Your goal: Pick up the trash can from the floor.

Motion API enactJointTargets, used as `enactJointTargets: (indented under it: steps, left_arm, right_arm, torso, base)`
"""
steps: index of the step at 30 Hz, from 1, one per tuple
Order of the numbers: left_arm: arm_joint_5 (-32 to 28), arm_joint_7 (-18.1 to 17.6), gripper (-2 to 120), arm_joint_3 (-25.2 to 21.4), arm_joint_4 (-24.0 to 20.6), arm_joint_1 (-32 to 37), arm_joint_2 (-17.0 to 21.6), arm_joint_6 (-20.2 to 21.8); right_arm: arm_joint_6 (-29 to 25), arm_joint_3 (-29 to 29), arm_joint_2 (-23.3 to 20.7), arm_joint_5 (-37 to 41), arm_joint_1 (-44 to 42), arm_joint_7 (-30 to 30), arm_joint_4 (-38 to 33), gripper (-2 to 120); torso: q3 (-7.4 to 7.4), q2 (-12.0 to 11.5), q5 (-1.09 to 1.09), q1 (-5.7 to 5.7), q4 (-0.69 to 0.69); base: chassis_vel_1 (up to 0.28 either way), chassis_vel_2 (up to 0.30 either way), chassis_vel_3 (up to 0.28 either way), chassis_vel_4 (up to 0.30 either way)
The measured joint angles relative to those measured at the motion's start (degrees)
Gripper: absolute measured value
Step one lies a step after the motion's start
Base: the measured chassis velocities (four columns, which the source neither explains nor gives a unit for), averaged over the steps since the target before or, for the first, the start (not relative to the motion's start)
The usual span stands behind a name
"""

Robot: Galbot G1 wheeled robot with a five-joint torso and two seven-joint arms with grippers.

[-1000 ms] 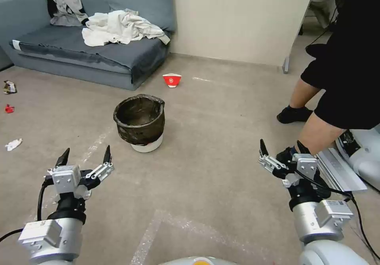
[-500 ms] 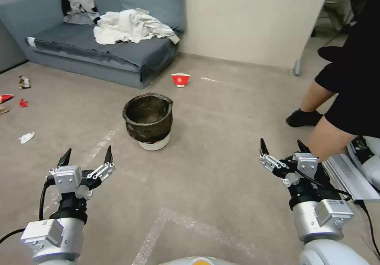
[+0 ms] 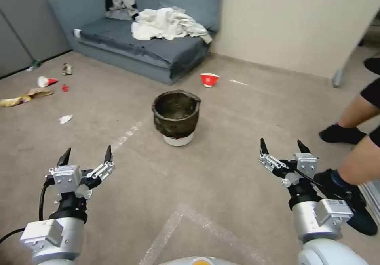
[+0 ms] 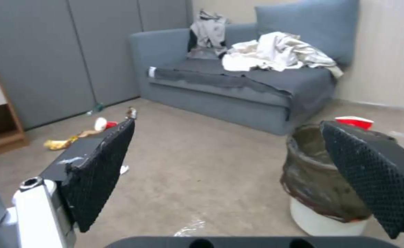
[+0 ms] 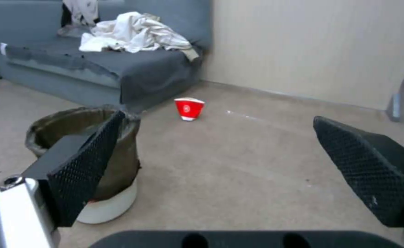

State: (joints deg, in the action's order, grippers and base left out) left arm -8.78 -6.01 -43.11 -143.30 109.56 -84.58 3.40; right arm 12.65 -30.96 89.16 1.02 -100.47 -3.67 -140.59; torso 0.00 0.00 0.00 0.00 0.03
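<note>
2 arms hang low and apart over the floor (image 3: pixel 221 170). Upright mid-floor, well ahead between them, stands the trash can (image 3: pixel 176 116), untouched. Spread-fingered and empty, the left gripper (image 3: pixel 85 157) and right gripper (image 3: pixel 282 149) look readied for reaching it.

Trash can (image 3: pixel 175 117) (image 4: pixel 321 186) (image 5: pixel 84 162): upright on the floor (image 3: pixel 221 146), ahead of the robot, between the lines of both arms.
Left gripper (image 3: pixel 86 156): low at front left, fingers apart, well short of the can.
Right gripper (image 3: pixel 282 148): low at front right, fingers apart, likewise clear.
Paper bowl (image 3: pixel 209 79) (image 5: pixel 189 108): on the floor behind the can, slightly right.
Sofa (image 3: pixel 130 47): behind, left of centre; heap of cloth (image 3: pixel 168 23) on its seat.
Litter (image 3: pixel 43 88): scattered on the floor at far left.
</note>
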Motion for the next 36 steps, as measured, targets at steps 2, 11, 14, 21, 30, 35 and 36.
enactJointTargets:
  steps: [2, 11, 14, 21, 30, 35, 36]
  left_arm:
    - [0.0, -0.01, 100, -0.05, 0.01, 0.0, 0.0, 0.0]
    - [0.0, -0.01, 100, -0.07, 0.05, 0.03, -0.02, 0.09]
    - [-0.01, -0.01, 100, -0.04, 0.06, 0.0, -0.03, 0.1]
    - [-0.09, -0.02, 100, -0.03, 0.06, -0.04, -0.03, 0.15]
    - [-0.27, -0.05, 100, 0.0, 0.06, -0.06, -0.03, 0.26]
    - [-0.33, -0.06, 100, 0.0, 0.06, -0.07, -0.02, 0.27]
    - [-0.34, -0.06, 100, 0.0, 0.06, -0.07, -0.03, 0.27]
  right_arm:
    - [-0.01, 0.04, 0.01, 0.0, 0.01, -0.03, 0.03, 100]
    - [-0.16, 0.05, 0.04, 0.0, -0.16, -0.06, 0.26, 100]
    - [-0.18, 0.09, 0.04, 0.0, -0.15, -0.06, 0.33, 100]
    - [-0.21, 0.31, 0.06, -0.06, -0.12, -0.06, 0.46, 100]
    - [-0.22, 0.36, 0.08, -0.14, -0.21, 0.09, 0.56, 100]
    - [-0.23, 0.43, 0.07, -0.16, -0.2, 0.11, 0.6, 100]
    - [-0.23, 0.44, 0.06, -0.16, -0.2, 0.11, 0.6, 100]
  torso:
    - [0.0, 0.0, 0.0, 0.0, -0.01]
    - [0.0, 0.0, 0.0, 0.0, -0.02]
    - [0.0, 0.0, 0.0, 0.0, -0.03]
    - [0.0, 0.0, 0.0, 0.0, -0.03]
    - [0.0, 0.0, 0.0, 0.0, -0.02]
    - [0.0, 0.0, 0.0, 0.0, -0.03]
    - [0.0, 0.0, 0.0, 0.0, -0.03]
  base:
    - [0.025, 0.054, 0.064, 0.016]
    - [-0.049, 0.056, 0.052, -0.048]
    - [-0.13, 0.096, 0.106, -0.113]
    - [-0.098, 0.102, 0.095, -0.086]
    - [-0.083, 0.089, 0.083, -0.079]
    - [-0.115, 0.112, 0.117, -0.091]
    - [-0.149, 0.113, 0.127, -0.134]
